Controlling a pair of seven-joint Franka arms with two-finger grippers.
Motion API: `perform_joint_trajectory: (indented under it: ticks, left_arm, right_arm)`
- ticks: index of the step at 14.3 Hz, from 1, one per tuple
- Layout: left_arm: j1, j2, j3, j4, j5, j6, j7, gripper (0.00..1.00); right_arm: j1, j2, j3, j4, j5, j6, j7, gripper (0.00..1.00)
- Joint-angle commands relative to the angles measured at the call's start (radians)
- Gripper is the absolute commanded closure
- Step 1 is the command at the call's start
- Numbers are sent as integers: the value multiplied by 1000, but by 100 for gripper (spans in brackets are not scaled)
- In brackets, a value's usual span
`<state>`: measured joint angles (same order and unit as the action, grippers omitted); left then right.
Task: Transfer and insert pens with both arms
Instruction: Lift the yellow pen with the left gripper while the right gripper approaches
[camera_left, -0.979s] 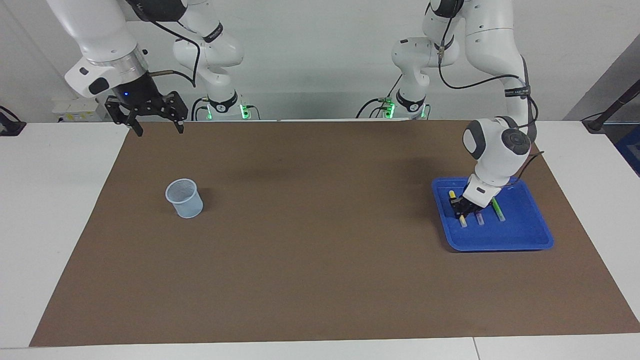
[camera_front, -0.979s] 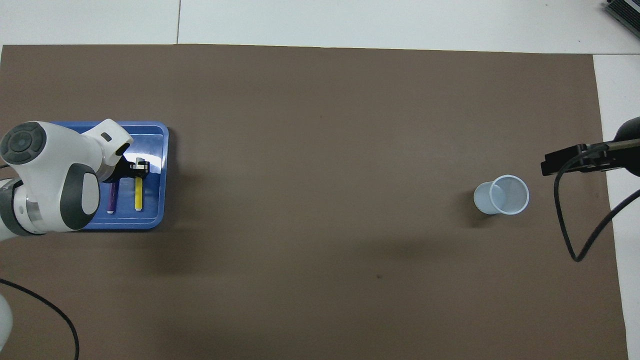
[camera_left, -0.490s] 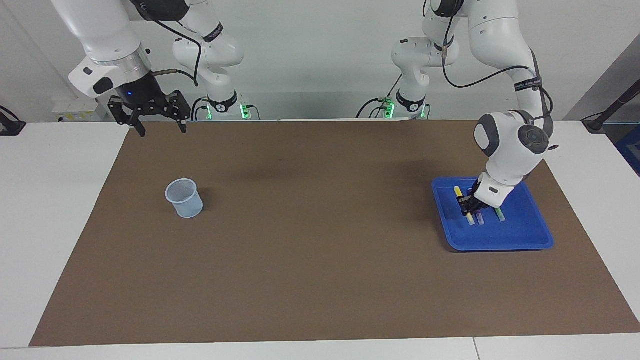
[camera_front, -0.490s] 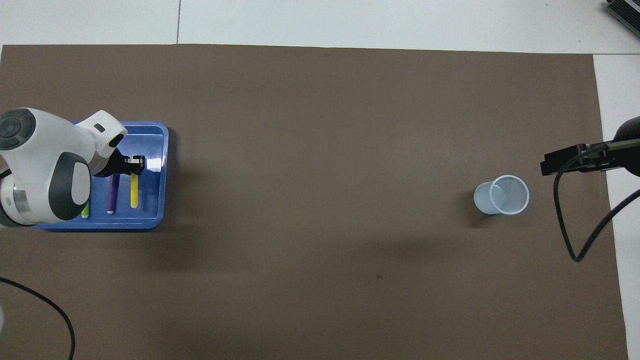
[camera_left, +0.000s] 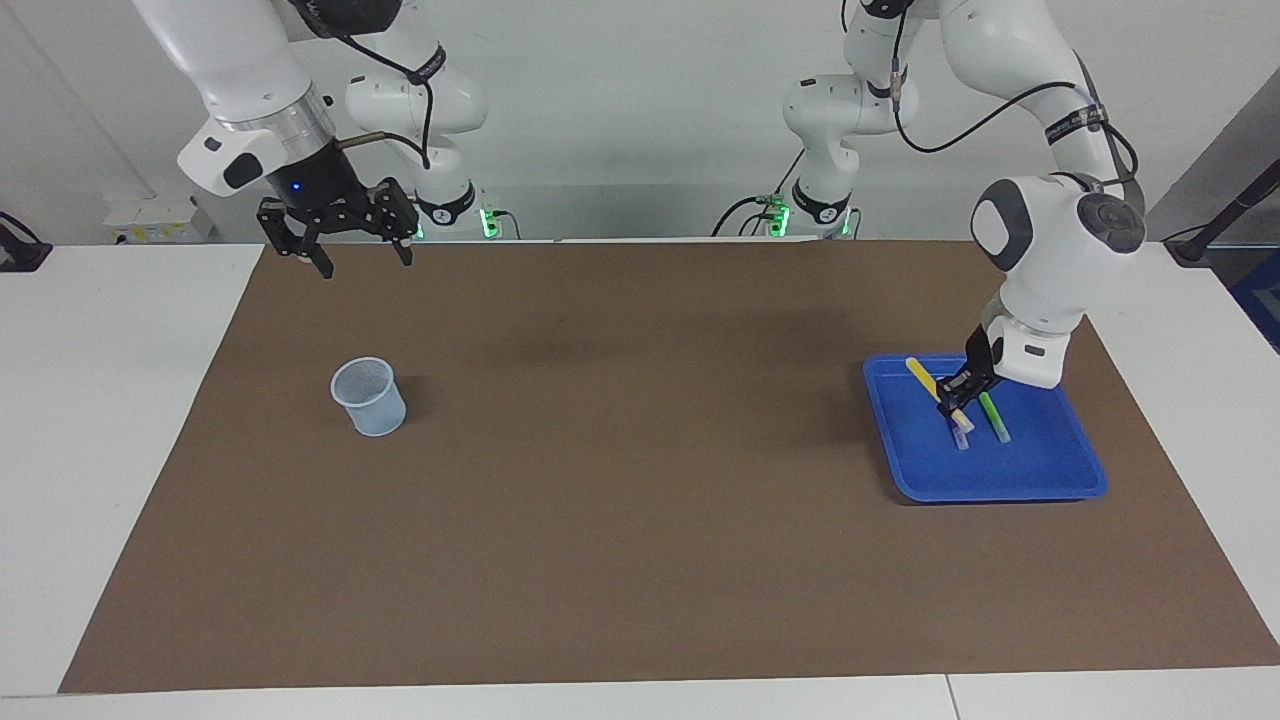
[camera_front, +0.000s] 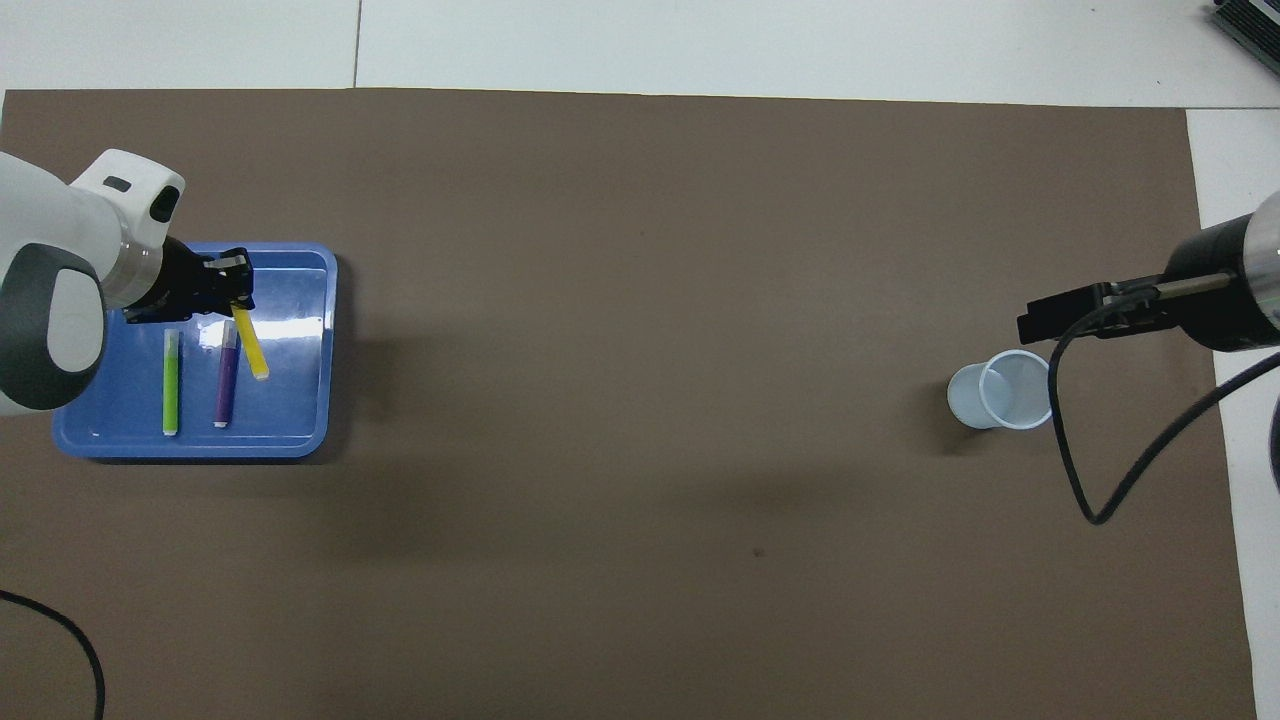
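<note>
The left tool (camera_left: 957, 397) pinches the yellow pen (camera_left: 925, 380) tight, tilted, up over the blue tray (camera_left: 1000, 470) — the purple pen (camera_front: 227, 377) and green pen (camera_front: 171, 382) lie inside. The right tool (camera_left: 360, 255) hangs spread wide over the counter (camera_left: 640, 500) near the cup (camera_left: 369, 397).

Pale translucent plastic cup (camera_left: 369, 396) upright on brown mat (camera_left: 640, 480); shallow blue rectangular plastic tray (camera_left: 1040, 475) well apart; white counter (camera_left: 110, 400) beneath.
</note>
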<state>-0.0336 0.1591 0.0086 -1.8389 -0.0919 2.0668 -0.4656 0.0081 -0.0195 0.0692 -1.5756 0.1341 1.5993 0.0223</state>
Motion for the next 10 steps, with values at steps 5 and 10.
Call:
perform_joint_trajectory:
  ticks: [5, 10]
  left_arm:
    - [-54, -122, -16, -3, -37, -25, -555, 100]
    - [-137, -181, -21, -5, -89, -40, -875, 100]
  right_arm:
    - [61, -16, 7, -63, 91, 106, 183, 0]
    - [66, -14, 9, -104, 180, 194, 255, 0]
